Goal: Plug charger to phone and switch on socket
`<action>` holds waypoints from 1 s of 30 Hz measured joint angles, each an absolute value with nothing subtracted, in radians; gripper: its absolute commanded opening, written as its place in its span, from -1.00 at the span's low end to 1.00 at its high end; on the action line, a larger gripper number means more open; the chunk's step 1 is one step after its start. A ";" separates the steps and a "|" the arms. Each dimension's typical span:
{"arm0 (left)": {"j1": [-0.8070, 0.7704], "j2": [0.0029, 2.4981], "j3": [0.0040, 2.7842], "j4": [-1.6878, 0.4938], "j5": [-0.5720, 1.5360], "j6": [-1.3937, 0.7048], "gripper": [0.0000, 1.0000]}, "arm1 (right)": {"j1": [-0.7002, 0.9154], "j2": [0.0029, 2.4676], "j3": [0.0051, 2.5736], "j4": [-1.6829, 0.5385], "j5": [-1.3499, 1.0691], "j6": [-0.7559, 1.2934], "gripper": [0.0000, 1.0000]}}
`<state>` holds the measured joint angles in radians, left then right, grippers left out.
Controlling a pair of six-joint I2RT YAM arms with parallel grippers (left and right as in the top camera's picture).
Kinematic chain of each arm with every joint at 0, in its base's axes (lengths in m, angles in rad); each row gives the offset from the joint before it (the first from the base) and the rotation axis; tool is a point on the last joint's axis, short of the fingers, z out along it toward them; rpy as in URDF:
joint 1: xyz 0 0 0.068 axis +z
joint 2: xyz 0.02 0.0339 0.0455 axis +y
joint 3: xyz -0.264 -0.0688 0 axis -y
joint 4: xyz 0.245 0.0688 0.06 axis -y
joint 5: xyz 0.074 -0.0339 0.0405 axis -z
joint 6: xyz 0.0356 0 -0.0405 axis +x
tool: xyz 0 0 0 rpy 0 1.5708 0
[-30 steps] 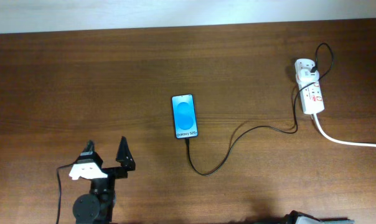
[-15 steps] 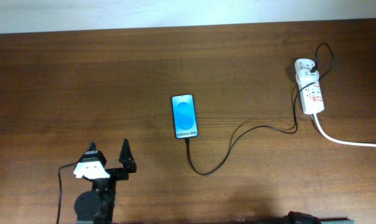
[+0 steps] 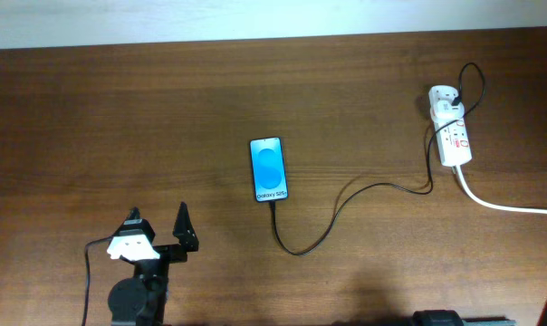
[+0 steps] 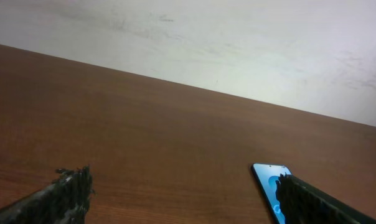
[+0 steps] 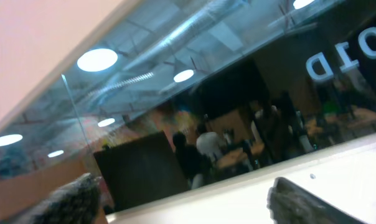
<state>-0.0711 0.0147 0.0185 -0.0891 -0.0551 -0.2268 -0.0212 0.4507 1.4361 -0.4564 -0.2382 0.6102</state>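
The phone (image 3: 268,169) lies flat mid-table with its blue screen up, and its top corner shows in the left wrist view (image 4: 267,177). The charger (image 3: 332,220), a thin black cable, loops from the phone's near edge across to the socket (image 3: 453,134) at the far right, where it meets the white strip. My left gripper (image 3: 156,214) hovers near the table's front left, well short of the phone. It is open with nothing between its fingers (image 4: 66,194). My right gripper (image 5: 185,196) is out of the overhead view. Its jaws stand wide apart and empty, pointing up at a glass wall.
A thick white cord (image 3: 513,207) runs from the socket off the right edge. A pale wall (image 3: 255,18) borders the table's far side. A dark part of the right arm (image 3: 435,318) shows at the bottom edge.
My left gripper has stayed in place. The right arm's part at the bottom edge has drawn back and shows less. Phone, cable and socket have not moved.
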 measured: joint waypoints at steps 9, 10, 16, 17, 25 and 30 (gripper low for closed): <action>-0.071 0.015 0.019 -0.089 -0.055 -0.227 0.98 | -0.021 0.421 1.311 -0.453 -0.200 0.590 0.97; -0.071 0.015 0.019 -0.089 -0.055 -0.227 0.98 | -0.021 0.421 1.308 -0.463 -0.185 0.591 0.97; -0.071 0.015 0.019 -0.089 -0.055 -0.227 0.98 | -0.019 0.420 1.243 -0.606 -0.069 0.450 0.97; -0.071 0.015 0.019 -0.089 -0.055 -0.227 0.98 | -0.019 0.419 1.209 -0.603 -0.051 0.425 0.97; -0.071 0.015 0.019 -0.089 -0.055 -0.227 0.98 | -0.043 0.345 0.765 -0.358 0.052 0.335 0.97; -0.071 0.015 0.019 -0.089 -0.055 -0.227 0.98 | -0.043 0.146 0.430 -0.079 0.056 0.267 0.97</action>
